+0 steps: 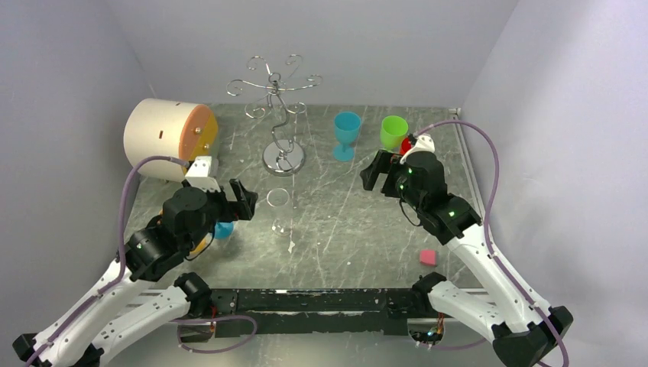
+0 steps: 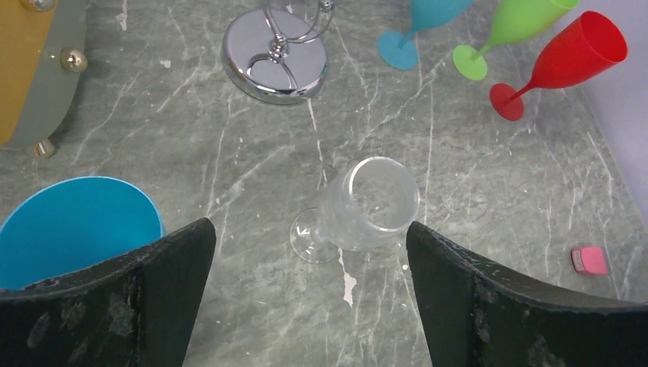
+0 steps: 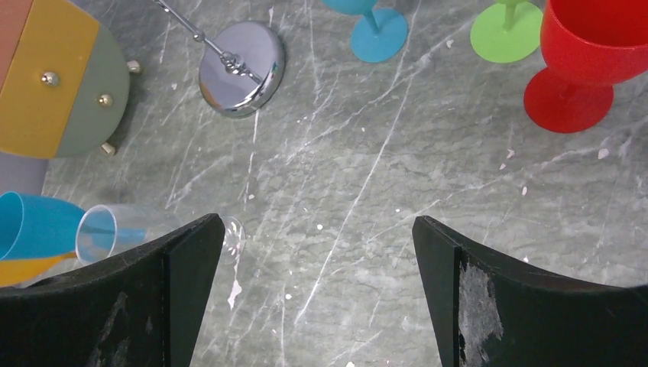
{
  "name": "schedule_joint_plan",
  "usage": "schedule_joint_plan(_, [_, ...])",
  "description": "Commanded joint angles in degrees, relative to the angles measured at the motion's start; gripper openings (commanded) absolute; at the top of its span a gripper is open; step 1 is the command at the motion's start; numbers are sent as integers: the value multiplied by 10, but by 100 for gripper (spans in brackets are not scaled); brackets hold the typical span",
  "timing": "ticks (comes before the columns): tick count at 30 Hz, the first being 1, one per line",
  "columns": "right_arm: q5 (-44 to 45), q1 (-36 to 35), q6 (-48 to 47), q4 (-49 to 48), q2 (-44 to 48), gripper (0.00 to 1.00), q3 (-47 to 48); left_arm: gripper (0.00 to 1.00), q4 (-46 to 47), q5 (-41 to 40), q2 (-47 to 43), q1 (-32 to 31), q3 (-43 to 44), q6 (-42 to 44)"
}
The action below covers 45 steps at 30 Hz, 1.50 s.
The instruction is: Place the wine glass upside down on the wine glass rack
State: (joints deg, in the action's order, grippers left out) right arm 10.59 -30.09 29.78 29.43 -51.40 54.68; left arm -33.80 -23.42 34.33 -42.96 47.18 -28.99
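Note:
A clear wine glass (image 1: 279, 210) stands upright on the grey marble table, in front of the wine glass rack (image 1: 277, 92), a silver wire stand with a round chrome base (image 1: 283, 158). My left gripper (image 1: 244, 202) is open and empty just left of the glass. In the left wrist view the glass (image 2: 368, 205) sits between and ahead of the open fingers, with the gripper (image 2: 307, 248) above the table and the rack base (image 2: 275, 57) beyond. My right gripper (image 1: 372, 174) is open and empty at the right. Its view (image 3: 317, 237) shows the glass (image 3: 115, 228) partly hidden behind its left finger.
A cream cylinder with an orange end (image 1: 164, 138) lies at back left. Blue (image 1: 346, 134), green (image 1: 393, 131) and red (image 1: 406, 145) plastic glasses stand at back right. A blue cup (image 1: 223, 229) sits under my left arm. A pink block (image 1: 428, 257) lies front right.

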Motion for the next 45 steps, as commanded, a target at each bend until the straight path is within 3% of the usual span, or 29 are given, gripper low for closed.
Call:
schedule_joint_plan(1, [6, 5, -3, -16, 14, 100, -8, 99, 36, 22, -10, -4, 8, 27])
schedule_joint_plan(14, [-128, 3, -7, -69, -9, 98, -21, 99, 41, 46, -54, -4, -19, 54])
schedule_joint_plan(20, [-216, -6, -12, -115, -38, 79, -29, 99, 24, 14, -75, -4, -22, 52])
schedule_joint_plan(25, [-148, -71, 10, -98, -93, 61, 10, 100, 20, 13, -86, -4, -28, 51])
schedule_joint_plan(35, [-25, -196, 82, -112, -172, 48, 67, 99, 13, 8, -64, -5, -24, 54])
schedule_joint_plan(45, [30, -272, 130, -72, -264, 51, 147, 97, 6, 18, -49, -4, -20, 52])
